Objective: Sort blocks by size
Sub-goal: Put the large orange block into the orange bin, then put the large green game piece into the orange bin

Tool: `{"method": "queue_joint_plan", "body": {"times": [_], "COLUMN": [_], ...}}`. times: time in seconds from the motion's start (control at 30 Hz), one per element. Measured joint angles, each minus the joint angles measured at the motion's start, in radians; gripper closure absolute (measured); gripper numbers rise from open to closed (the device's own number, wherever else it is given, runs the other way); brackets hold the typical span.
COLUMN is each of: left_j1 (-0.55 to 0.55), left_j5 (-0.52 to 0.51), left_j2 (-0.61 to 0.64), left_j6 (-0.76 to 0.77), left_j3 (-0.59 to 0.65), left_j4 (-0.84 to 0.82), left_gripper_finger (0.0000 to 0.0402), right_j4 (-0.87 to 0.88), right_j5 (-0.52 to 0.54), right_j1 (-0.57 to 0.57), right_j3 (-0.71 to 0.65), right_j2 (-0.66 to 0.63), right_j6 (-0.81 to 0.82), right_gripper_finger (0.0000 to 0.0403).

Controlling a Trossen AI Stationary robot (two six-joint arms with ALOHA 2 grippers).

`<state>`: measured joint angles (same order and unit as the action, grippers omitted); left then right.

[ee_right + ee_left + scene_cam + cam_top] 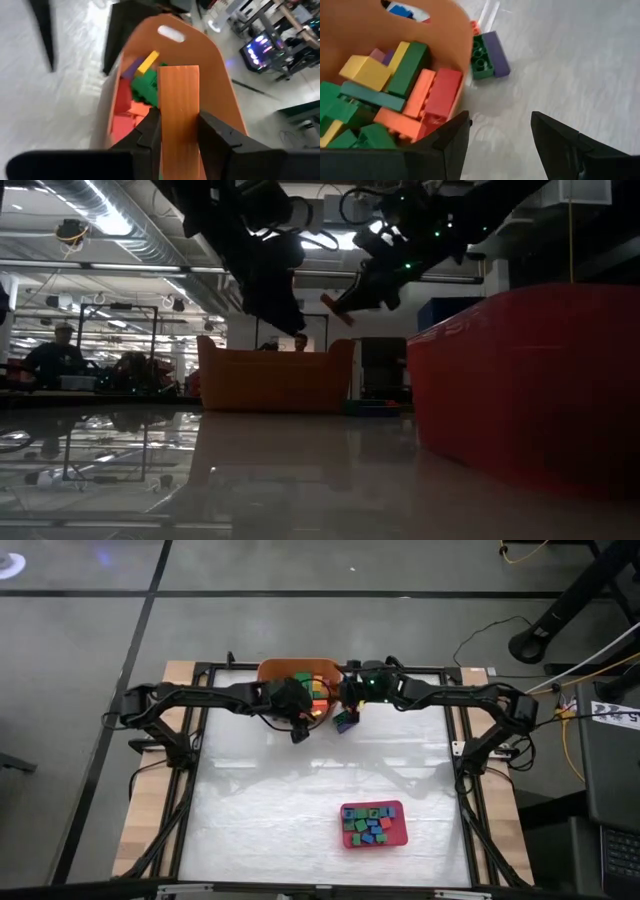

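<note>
White glossy tabletop [300, 810]; right claw [176, 131] grips an orange block [179, 100], left claw [500, 135] gapes empty.

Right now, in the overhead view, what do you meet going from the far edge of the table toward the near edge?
Orange tub of blocks → loose green and purple blocks on the table → red tray of small blocks.
</note>
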<state>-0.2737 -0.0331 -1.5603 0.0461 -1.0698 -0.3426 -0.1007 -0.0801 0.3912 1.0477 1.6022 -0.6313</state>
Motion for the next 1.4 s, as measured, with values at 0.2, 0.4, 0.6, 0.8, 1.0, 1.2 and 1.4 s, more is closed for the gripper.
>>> {"method": "queue_joint_plan", "body": {"times": [0.2, 0.4, 0.6, 0.8, 1.0, 1.2, 1.4], "left_j1": [0.037, 0.066, 0.078, 0.077, 0.082, 0.093, 0.082], "left_j5": [0.0, 0.0, 0.0, -0.002, -0.101, -0.3, -0.326], "left_j2": [-0.04, -0.14, -0.238, -0.347, -0.433, -0.463, -0.463], "left_j6": [0.033, 0.016, -0.02, 0.01, -0.002, -0.03, -0.022], "left_j3": [0.0, 0.0, 0.0, 0.0, -0.004, -0.003, -0.002], "left_j4": [0.067, 0.207, 0.309, 0.492, 0.675, 0.722, 0.717], "left_gripper_finger": [0.0204, 0.0204, 0.0204, 0.0204, 0.0204, 0.0204, 0.0204], "right_j4": [-0.07, -0.086, -0.08, -0.055, 0.045, 0.15, 0.222], "right_j5": [-0.013, -0.009, 0.131, 0.364, 0.431, 0.528, 0.543], "right_j1": [0.002, 0.002, 0.001, 0.001, 0.002, 0.002, 0.002], "right_j3": [0.0, 0.0, 0.0, 0.0, 0.001, 0.001, 0.001], "right_j2": [0.044, 0.094, 0.088, 0.019, -0.08, -0.148, -0.16], "right_j6": [0.004, 0.001, -0.001, -0.052, -0.08, -0.08, -0.071], "right_gripper_finger": [0.0282, 0.0243, 0.0219, 0.0219, 0.022, 0.022, 0.022]}}
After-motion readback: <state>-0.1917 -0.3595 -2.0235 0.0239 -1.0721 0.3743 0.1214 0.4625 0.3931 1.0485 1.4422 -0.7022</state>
